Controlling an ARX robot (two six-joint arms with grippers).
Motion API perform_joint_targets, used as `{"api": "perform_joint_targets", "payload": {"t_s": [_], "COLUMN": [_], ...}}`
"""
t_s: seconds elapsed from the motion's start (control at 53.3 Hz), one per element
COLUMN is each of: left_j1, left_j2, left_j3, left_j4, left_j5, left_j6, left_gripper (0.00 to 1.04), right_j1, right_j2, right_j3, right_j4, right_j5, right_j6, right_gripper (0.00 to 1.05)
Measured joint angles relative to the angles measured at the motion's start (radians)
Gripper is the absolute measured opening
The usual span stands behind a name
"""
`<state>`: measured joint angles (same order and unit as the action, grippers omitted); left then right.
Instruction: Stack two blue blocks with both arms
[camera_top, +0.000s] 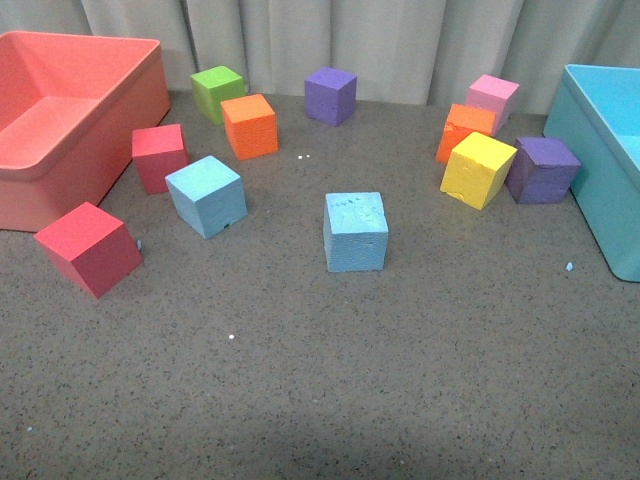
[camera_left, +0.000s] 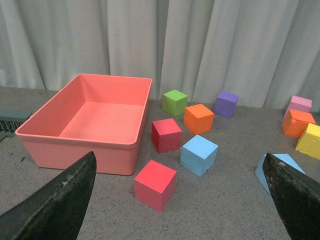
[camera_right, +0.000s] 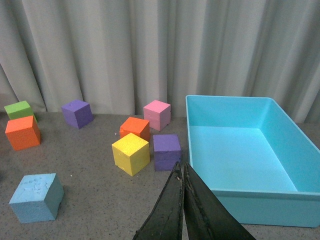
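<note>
Two sky-blue blocks lie apart on the grey table. One blue block (camera_top: 355, 232) is in the middle; it also shows in the right wrist view (camera_right: 36, 197) and partly behind a finger in the left wrist view (camera_left: 276, 167). The other blue block (camera_top: 206, 196) lies further left, next to a red cube; it also shows in the left wrist view (camera_left: 198, 155). Neither arm shows in the front view. My left gripper (camera_left: 182, 172) is open and empty, well short of the blocks. My right gripper (camera_right: 180, 167) is shut and empty, near the turquoise bin.
A salmon bin (camera_top: 60, 120) stands at the far left, a turquoise bin (camera_top: 610, 150) at the far right. Two red cubes (camera_top: 88, 247), green (camera_top: 217, 92), orange (camera_top: 249, 125) and purple (camera_top: 330, 95) cubes lie left and back. Pink, orange, yellow (camera_top: 477, 168) and purple cubes cluster right.
</note>
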<state>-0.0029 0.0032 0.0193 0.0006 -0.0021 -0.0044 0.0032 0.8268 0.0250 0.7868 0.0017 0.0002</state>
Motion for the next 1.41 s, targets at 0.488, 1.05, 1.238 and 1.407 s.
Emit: {"api": "perform_joint_targets", "payload": {"t_s": [0.488, 1.05, 1.238, 1.407], "left_j1": [0.000, 0.000, 0.000, 0.000], "left_j2": [0.000, 0.000, 0.000, 0.000], "left_j3": [0.000, 0.000, 0.000, 0.000], "left_j4": [0.000, 0.000, 0.000, 0.000], "left_j5": [0.000, 0.000, 0.000, 0.000], "left_j6": [0.000, 0.000, 0.000, 0.000], "left_gripper": [0.98, 0.98, 0.98, 0.98], "right_j1": [-0.001, -0.001, -0.001, -0.001], "right_j2": [-0.326, -0.563, -0.615, -0.653], "right_j3": [-0.022, -0.022, -0.022, -0.022], "right_j4": [-0.291, -0.519, -0.571, -0.609], "right_j5": [0.000, 0.000, 0.000, 0.000], "right_j6": [0.000, 0.000, 0.000, 0.000], "right_gripper": [0.01, 0.01, 0.01, 0.01]}}
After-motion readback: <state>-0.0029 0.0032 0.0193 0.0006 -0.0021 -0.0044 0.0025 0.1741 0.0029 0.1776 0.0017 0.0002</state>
